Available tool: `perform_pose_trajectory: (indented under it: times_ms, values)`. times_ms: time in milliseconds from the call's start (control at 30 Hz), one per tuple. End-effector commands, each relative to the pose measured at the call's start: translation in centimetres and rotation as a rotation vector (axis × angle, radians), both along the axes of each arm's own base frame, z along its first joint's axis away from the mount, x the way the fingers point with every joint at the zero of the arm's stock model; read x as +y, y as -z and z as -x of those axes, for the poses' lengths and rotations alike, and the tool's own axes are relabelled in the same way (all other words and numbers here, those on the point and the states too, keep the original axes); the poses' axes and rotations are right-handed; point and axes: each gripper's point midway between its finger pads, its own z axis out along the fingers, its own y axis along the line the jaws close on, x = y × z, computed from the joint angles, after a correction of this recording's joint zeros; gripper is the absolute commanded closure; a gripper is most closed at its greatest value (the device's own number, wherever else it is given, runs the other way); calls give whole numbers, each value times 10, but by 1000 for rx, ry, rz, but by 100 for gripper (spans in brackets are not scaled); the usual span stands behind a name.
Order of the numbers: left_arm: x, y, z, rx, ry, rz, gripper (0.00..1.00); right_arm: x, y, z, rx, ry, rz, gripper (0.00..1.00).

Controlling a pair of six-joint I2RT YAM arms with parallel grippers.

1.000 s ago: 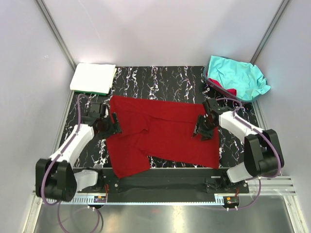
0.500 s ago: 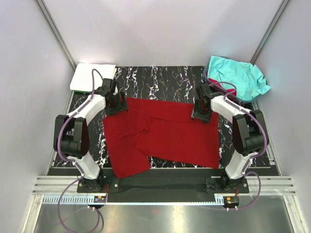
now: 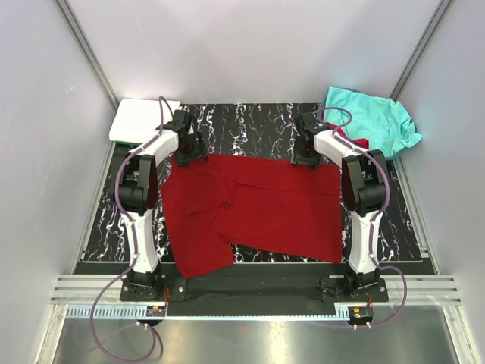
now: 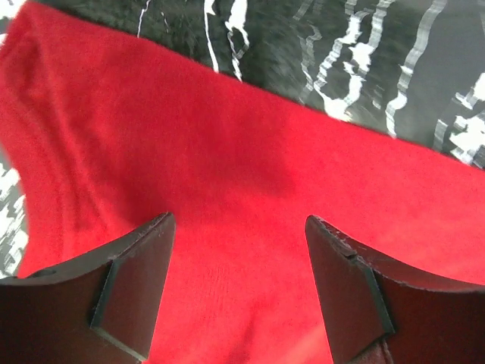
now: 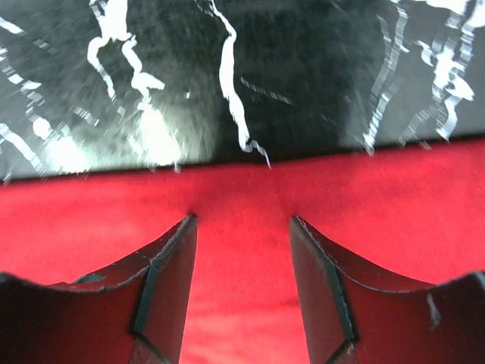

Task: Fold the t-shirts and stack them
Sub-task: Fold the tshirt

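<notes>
A dark red t-shirt lies spread on the black marbled mat, its near left part folded over. My left gripper hovers open over the shirt's far left corner, with flat red cloth between its fingers. My right gripper is open at the shirt's far right edge, its fingertips down on the cloth just inside the hem. A crumpled turquoise t-shirt sits at the back right. A white folded t-shirt rests at the back left.
A bit of red cloth pokes out under the turquoise shirt. Grey walls with metal corner posts close in the back and sides. A metal rail runs along the near edge by the arm bases.
Both arms have stretched away from their bases, moving from the red shirt's left and right sides up to its far edge. The shirt itself lies much as before.
</notes>
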Motion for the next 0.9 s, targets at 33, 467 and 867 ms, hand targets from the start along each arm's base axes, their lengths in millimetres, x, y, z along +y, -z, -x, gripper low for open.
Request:
perform_pose_trajectory:
  times_ms: [33,467,867]
  values:
    - [7,-3,-31,-33,-63,29,26,0,4,-28,-47,-14,20,41]
    - [13,13,-94,-52,-74,151,28,13,22,-90,-74,-64,28,41]
    - [-5,-143,-25,-327,-22,126,26,-9,-101,-64,-136,-56,93,33]
